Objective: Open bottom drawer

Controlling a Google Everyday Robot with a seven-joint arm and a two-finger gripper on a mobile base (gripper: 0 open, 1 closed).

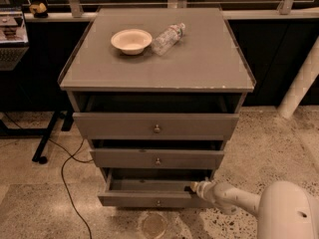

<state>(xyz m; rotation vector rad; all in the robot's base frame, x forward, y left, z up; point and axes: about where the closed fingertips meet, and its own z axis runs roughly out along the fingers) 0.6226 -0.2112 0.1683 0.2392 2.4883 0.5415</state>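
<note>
A: Checking cam view: bottom drawer (134, 199) sits lowest in cabinet (209, 59), partly out, tray showing.
B: Hand (192, 188)?
A: At drawer's right top edge. Clenched or released, can't tell. Approx. halfway imo; more pulling left.

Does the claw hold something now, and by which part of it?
It cannot be told for sure. The claw sits at the right end of the bottom drawer front panel, at its top edge, but a real grip is not visible.
</note>
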